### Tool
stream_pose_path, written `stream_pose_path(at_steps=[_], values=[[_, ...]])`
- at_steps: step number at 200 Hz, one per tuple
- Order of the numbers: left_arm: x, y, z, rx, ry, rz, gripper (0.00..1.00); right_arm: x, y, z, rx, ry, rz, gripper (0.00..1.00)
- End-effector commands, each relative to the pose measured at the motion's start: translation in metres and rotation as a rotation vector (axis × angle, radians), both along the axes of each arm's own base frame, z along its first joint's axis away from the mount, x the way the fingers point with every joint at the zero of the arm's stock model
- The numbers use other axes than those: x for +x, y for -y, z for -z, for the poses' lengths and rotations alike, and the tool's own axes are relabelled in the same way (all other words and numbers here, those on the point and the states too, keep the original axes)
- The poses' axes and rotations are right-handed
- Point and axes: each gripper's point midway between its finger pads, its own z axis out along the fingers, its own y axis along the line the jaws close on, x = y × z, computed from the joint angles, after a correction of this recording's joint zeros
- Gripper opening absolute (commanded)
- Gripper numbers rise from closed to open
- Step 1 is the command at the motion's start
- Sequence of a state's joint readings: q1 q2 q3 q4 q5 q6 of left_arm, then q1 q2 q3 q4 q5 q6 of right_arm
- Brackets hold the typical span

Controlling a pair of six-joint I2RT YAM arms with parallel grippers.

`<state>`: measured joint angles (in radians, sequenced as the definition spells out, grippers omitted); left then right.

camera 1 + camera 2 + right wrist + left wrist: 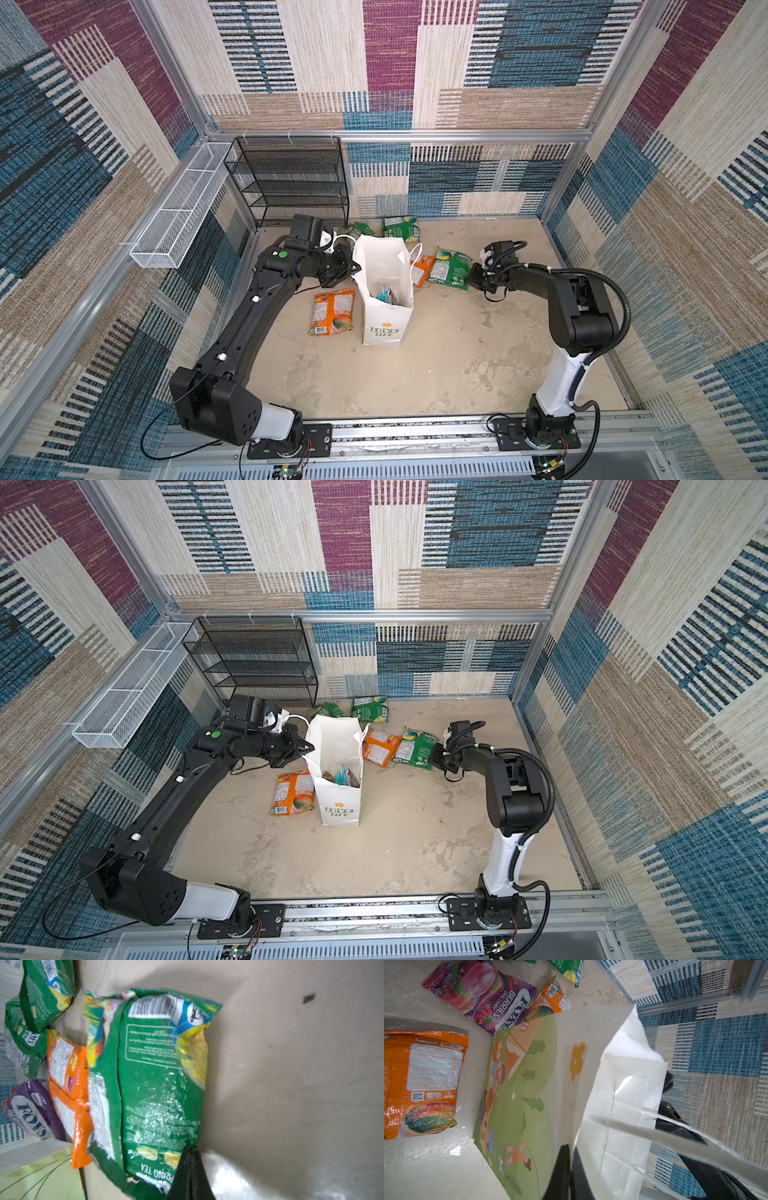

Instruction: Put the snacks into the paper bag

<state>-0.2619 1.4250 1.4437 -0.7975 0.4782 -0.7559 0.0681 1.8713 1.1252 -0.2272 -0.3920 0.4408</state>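
Paper bag [386, 266] [332, 746] [612, 1064] stands upright mid-bench [436, 353], mouth open, "LOVE LIFE" print on the front wall. Left gripper [351, 268] [305, 748] [570, 1147] is closed on the bag's left rim; the left wrist view shows paper pinched between the jaws, with a cord handle crossing close by. Teal packet [386, 295] [347, 777] sits inside the bag, seen through the mouth in both top views. Right gripper [471, 276] [434, 758] [190, 1151] is shut and empty at the right edge of the green packet [449, 270] [415, 750] [158, 1084], which lies flat on the bench to the right of the bag, barcode side up, "SPRING TEA" print by the jaws. Second orange packet [422, 268] [380, 746] [68, 1093] lies between the bag and the green packet, touching both. Left orange packet [332, 311] [293, 793] [421, 1082] lies flat just beside the bag's left wall, label side up. Berries packet [483, 999] [35, 1111], pink-purple, lies behind the bag and shows in the wrist views only. Rear green packets [401, 228] [370, 707] [47, 991], two of them, lie touching near the back wall. Black wire rack [291, 178] stands in the back left corner, and a white mesh basket [178, 216] hangs on the left wall.
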Motion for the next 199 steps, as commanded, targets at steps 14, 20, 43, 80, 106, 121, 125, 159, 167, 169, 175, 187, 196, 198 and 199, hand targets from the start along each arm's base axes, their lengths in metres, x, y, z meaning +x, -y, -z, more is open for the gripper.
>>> stream_pose_path(at_steps=[14, 20, 43, 80, 106, 121, 125, 159, 167, 169, 175, 187, 196, 198, 199], values=[[0.004, 0.003, -0.007, -0.025, 0.025, 0.003, 0.0, -0.005, -0.007, -0.048, 0.046, 0.083, -0.02, 0.0], [0.005, 0.003, -0.007, -0.026, 0.026, 0.003, 0.0, -0.007, -0.007, -0.058, 0.049, 0.101, -0.017, 0.0], [0.004, 0.003, -0.008, -0.028, 0.028, 0.004, 0.0, -0.014, -0.006, -0.087, 0.062, 0.156, -0.005, 0.0], [0.004, 0.002, -0.008, -0.03, 0.026, 0.004, 0.0, -0.024, -0.008, -0.131, 0.092, 0.244, -0.008, 0.0], [0.004, 0.003, -0.008, -0.032, 0.026, 0.003, 0.0, -0.03, -0.01, -0.153, 0.114, 0.286, -0.015, 0.0], [0.004, 0.003, -0.009, -0.034, 0.027, 0.004, 0.0, -0.034, -0.013, -0.16, 0.132, 0.295, -0.023, 0.0], [0.004, 0.003, -0.009, -0.035, 0.028, 0.004, 0.0, -0.035, -0.013, -0.162, 0.135, 0.298, -0.026, 0.0], [0.004, 0.003, -0.009, -0.037, 0.028, 0.004, 0.0, -0.039, -0.017, -0.182, 0.16, 0.337, -0.042, 0.0], [0.004, 0.003, -0.009, -0.037, 0.03, 0.004, 0.0, -0.039, -0.018, -0.192, 0.168, 0.355, -0.045, 0.0], [0.005, 0.003, -0.009, -0.036, 0.03, 0.004, 0.0, -0.04, -0.019, -0.194, 0.17, 0.358, -0.047, 0.0], [0.004, 0.003, -0.009, -0.037, 0.03, 0.004, 0.0, -0.041, -0.02, -0.202, 0.174, 0.374, -0.049, 0.0], [0.004, 0.003, -0.01, -0.039, 0.03, 0.005, 0.0, -0.043, -0.023, -0.221, 0.183, 0.405, -0.055, 0.0], [0.004, 0.004, -0.009, -0.04, 0.028, 0.006, 0.0, -0.045, -0.025, -0.237, 0.192, 0.432, -0.061, 0.0], [0.004, 0.004, -0.01, -0.041, 0.027, 0.006, 0.0, -0.046, -0.026, -0.24, 0.193, 0.437, -0.064, 0.0], [0.004, 0.004, -0.009, -0.041, 0.027, 0.006, 0.0, -0.046, -0.026, -0.242, 0.194, 0.441, -0.064, 0.0]])
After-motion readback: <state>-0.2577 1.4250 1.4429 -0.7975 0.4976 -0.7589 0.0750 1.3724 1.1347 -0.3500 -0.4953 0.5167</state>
